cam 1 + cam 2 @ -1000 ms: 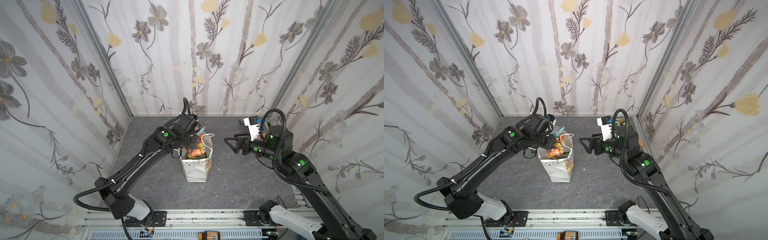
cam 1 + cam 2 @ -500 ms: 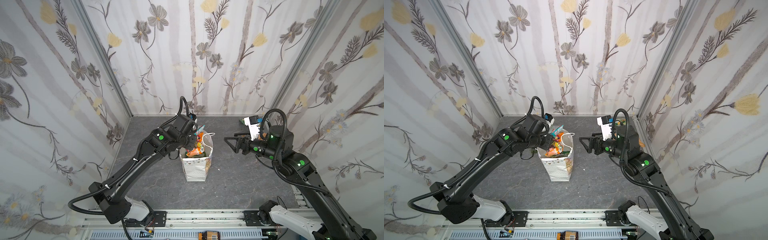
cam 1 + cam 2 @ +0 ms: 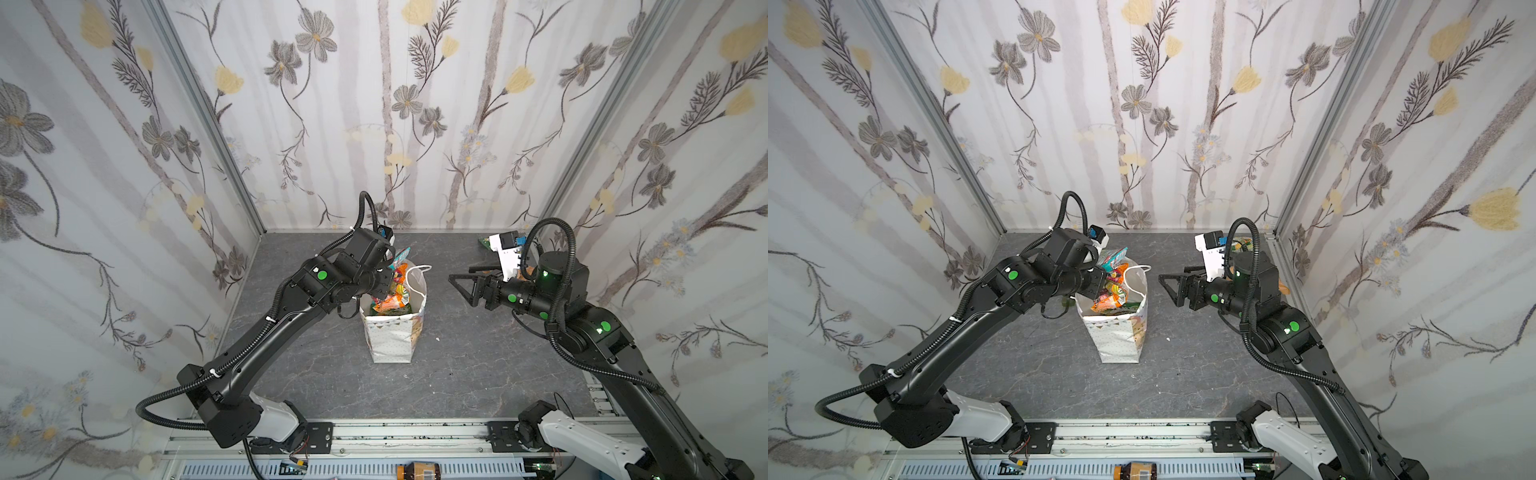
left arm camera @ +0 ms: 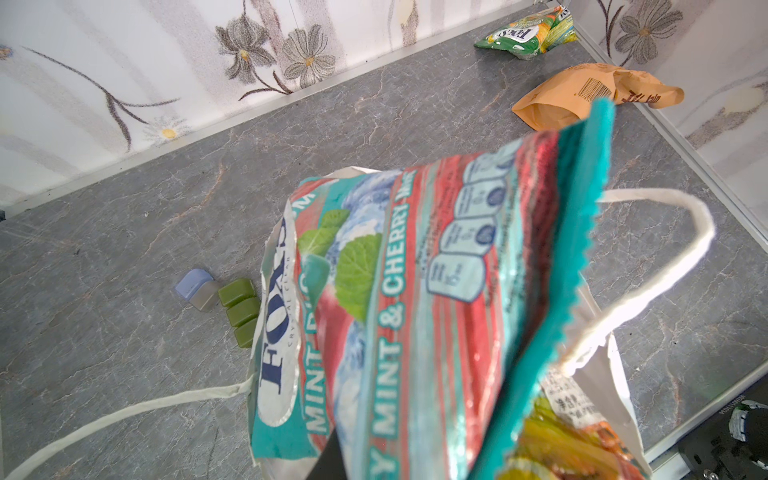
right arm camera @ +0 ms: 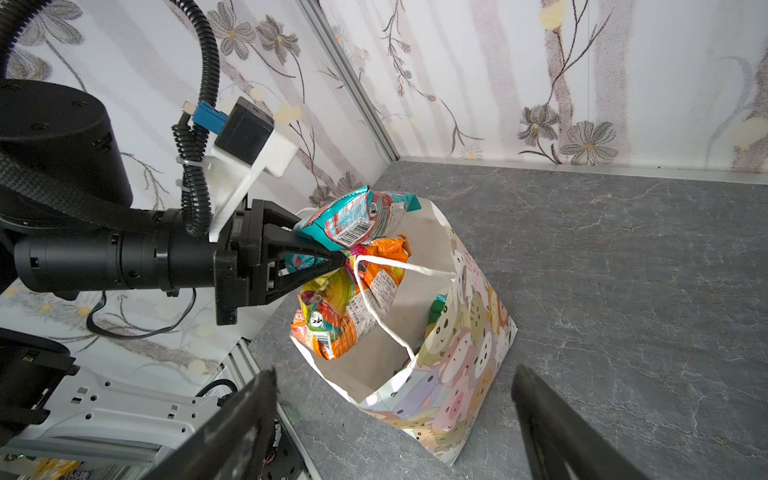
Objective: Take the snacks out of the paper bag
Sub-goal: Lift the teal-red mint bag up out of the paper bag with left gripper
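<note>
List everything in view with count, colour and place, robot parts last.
paper bag: one, white with print, upright mid-table
teal mint packet: one, teal-red, above the bag mouth
orange packets: at least two, orange, inside bag
green packet: one, green, on table by far wall
tan pouch: one, tan-orange, near green packet
small blocks: five; blue, grey, three green; on table beside bag
table: one, grey marbled
left pincer: one, black, shut on teal mint packet
right pincer: one, black, open, apart from bag
</note>
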